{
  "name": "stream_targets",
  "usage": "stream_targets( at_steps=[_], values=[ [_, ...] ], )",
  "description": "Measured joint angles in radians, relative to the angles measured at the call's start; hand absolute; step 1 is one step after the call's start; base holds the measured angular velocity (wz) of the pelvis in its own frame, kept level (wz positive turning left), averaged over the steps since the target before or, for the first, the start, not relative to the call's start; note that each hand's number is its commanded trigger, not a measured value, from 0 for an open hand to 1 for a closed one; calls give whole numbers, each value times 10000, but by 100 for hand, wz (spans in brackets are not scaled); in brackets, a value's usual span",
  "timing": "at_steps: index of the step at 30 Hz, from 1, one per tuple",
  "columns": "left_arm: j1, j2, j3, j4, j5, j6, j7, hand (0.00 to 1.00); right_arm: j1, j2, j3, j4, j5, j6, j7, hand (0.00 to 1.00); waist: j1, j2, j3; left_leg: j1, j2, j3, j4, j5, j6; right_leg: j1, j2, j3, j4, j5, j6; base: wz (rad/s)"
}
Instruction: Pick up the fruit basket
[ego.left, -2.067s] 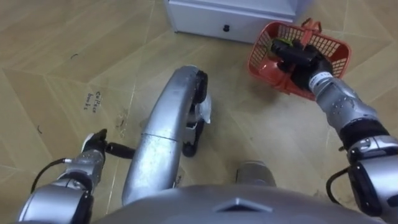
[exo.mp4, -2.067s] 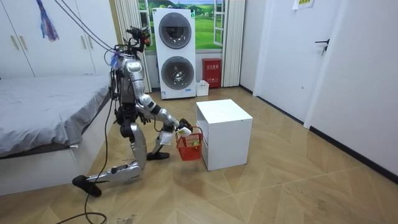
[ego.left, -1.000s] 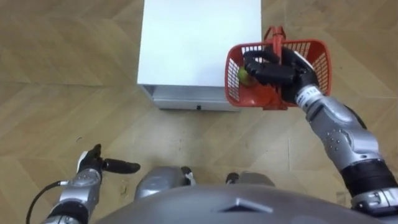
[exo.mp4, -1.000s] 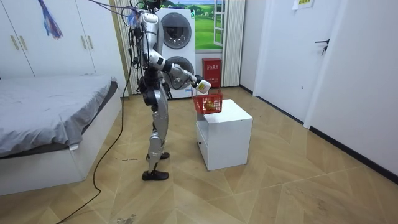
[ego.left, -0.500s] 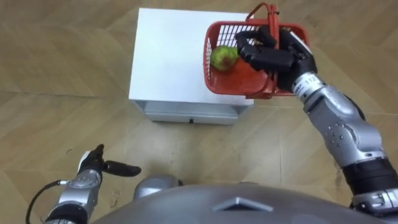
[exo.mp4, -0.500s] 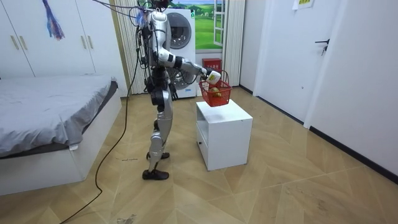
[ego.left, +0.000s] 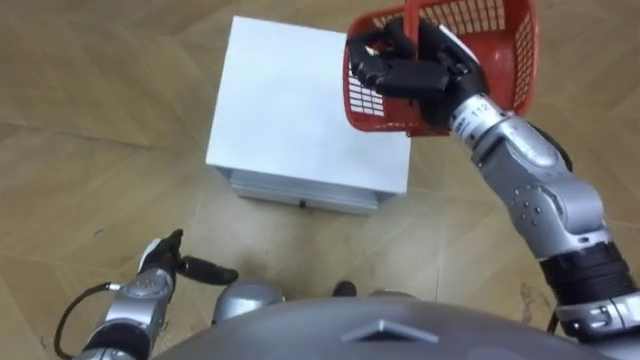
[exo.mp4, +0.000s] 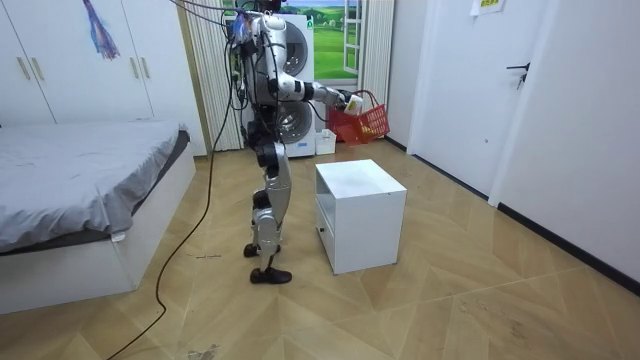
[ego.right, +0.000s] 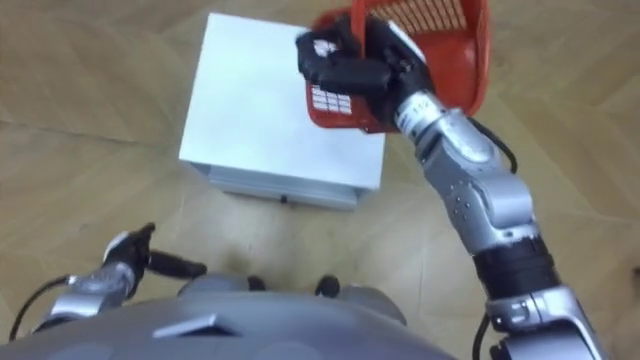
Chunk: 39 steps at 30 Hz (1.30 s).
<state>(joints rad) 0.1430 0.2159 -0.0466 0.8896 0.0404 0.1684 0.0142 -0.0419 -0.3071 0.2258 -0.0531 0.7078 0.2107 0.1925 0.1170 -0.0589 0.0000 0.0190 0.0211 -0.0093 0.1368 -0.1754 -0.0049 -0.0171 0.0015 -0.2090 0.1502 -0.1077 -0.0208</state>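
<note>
The red plastic fruit basket (ego.left: 480, 45) (ego.right: 440, 40) is held high, tilted, above the far right corner of the white cabinet (ego.left: 300, 110) (ego.right: 260, 100). My right hand (ego.left: 415, 70) (ego.right: 355, 60) is shut on its handle, arm stretched forward. The basket's inside is partly in view, but my right hand hides the fruit. In the room view I stand upright beside the white cabinet (exo.mp4: 360, 210), holding the basket (exo.mp4: 360, 122) out at chest height. My left hand (ego.left: 165, 262) (ego.right: 125, 255) hangs low at my side, fingers straight.
The cabinet has a drawer with a small dark knob (ego.left: 303, 203) on its front. Wooden floor (ego.left: 100, 120) surrounds it. A bed (exo.mp4: 70, 190) stands at the room view's left, stacked washing machines (exo.mp4: 290, 80) behind me, a door (exo.mp4: 520, 90) at the right.
I have risen from kneeling to standing. My right arm has lifted the basket from the floor to above the cabinet and further up, tilting it, and the fruit is now out of sight behind my hand.
</note>
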Motion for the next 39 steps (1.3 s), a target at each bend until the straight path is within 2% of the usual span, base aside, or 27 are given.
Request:
stream_targets(
  at_steps=[2, 5, 11, 13, 18, 25, 30, 34, 39],
  values=[
    [127, 5, 194, 46, 129, -8, 21, 0, -118, 9, -42, 0, -7, 3, -28, 100, 14, 11, 8, 117, -46, 25, -1, 0, 0, 165, -20, -156, 7, -6, 7, 21],
    [205, 0, 478, 156, 123, -17, 69, 0, -184, 10, -46, -16, -22, 6, 0, 100, 60, 16, 11, 175, -58, -45, -1, 0, 0, 260, -28, -168, 8, -18, 23, 11],
    [305, -59, 530, 166, 151, 6, 127, 0, -185, 2, -52, -103, -22, 21, 9, 100, 171, 26, 19, 225, -174, -95, 0, 0, 0, 373, -145, -293, 4, -172, 181, 6],
    [364, -54, 575, 167, 206, 6, 127, 0, -185, 1, -51, -102, -23, 21, 13, 100, 199, 38, 28, 199, -179, -96, -1, 0, 0, 375, -157, -409, 4, -174, 182, 9],
    [406, -7, 628, 326, 193, 11, 132, 0, -185, -3, -52, -99, 80, 21, -9, 100, 235, 30, 32, 188, -191, -96, -1, -1, 1, 373, -163, -388, 4, -176, 185, 2],
    [502, 39, 606, 470, 191, 127, 205, 0, -185, -15, -45, 242, 744, 29, -170, 100, 243, 51, 88, 61, -197, -108, 10, -1, 5, 352, -162, -409, 1, -194, 179, 3],
    [505, 76, 607, 527, 199, 410, 211, 0, -284, 12, 3, 847, 782, 102, -274, 100, 299, 37, 95, -188, -251, -68, 236, -54, 94, 286, -215, -450, 8, -354, 129, 10],
    [326, 40, 516, 784, 256, 474, 187, 0, -945, 25, 226, 2226, 823, 104, -405, 100, 275, 36, 86, -631, -246, -68, 380, 15, 188, -14, -265, -695, 51, -322, 12, 13],
    [192, 34, 545, 828, 413, 587, 163, 0, -1597, 35, 228, 3387, 783, 103, -665, 100, 385, 26, 68, -1050, -286, -117, 652, 23, 204, -339, -321, -724, 223, -306, -18, 6]
  ],
)
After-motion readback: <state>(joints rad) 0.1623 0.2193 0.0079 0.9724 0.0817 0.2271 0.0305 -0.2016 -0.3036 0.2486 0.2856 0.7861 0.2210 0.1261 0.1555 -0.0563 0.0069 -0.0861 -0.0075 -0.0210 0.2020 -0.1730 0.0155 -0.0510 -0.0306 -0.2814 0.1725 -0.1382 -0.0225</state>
